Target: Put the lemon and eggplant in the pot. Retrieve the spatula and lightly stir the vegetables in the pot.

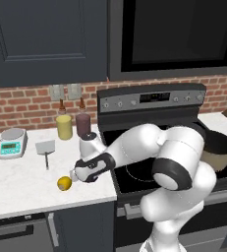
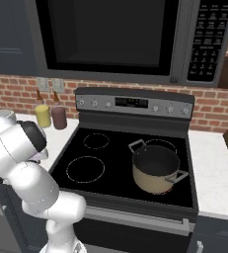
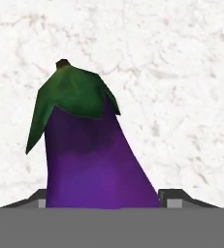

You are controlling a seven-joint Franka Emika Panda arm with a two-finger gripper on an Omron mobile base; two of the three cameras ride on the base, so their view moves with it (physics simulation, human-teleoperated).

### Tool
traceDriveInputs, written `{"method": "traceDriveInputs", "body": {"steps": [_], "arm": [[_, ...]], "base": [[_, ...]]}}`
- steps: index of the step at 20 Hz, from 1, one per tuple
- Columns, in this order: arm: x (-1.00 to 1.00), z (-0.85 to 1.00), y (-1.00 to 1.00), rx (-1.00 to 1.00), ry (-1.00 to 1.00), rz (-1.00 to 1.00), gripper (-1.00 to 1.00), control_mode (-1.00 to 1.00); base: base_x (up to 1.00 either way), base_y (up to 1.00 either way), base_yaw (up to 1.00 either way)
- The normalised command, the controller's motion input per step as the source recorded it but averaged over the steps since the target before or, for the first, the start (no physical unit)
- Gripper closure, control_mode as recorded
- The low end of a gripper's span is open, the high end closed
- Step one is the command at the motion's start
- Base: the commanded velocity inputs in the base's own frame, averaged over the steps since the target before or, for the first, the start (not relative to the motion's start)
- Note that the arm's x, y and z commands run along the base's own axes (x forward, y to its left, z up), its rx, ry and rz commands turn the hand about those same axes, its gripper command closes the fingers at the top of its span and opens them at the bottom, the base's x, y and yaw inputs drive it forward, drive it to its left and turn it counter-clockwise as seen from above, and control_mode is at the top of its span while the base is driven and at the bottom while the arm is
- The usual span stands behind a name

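Observation:
In the hand view the purple eggplant (image 3: 94, 160) with its green cap lies on the white marble counter, its lower end between my fingertips (image 3: 174, 196). My gripper (image 3: 103, 198) has its jaws against both sides of the eggplant. In the left base view the gripper (image 1: 76, 175) is low over the counter, just right of the yellow lemon (image 1: 64, 183). The grey spatula (image 1: 45, 147) lies behind it. The tan pot (image 2: 155, 170) stands on the stove's front right burner, also seen as the pot (image 1: 219, 147).
A pale yellow jar (image 1: 64, 126) and a maroon jar (image 1: 82, 124) stand by the brick wall. A small scale (image 1: 13, 142) sits at the far left. The black stove (image 2: 100, 163) borders the counter on the right. The counter's front edge runs close below the lemon.

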Motion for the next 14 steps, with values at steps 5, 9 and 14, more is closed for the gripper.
{"method": "traceDriveInputs", "body": {"steps": [5, 9, 14], "arm": [[-0.43, 0.47, -0.11, 0.00, -0.10, -0.02, 1.00, -1.00], [-0.64, 0.98, -0.34, 0.04, -0.16, -0.11, 1.00, -1.00], [-0.48, 1.00, -0.55, 0.11, -0.07, -0.22, 1.00, -1.00]], "base": [[0.00, 0.00, 0.00], [0.00, 0.00, 0.00], [0.00, 0.00, 0.00]]}}
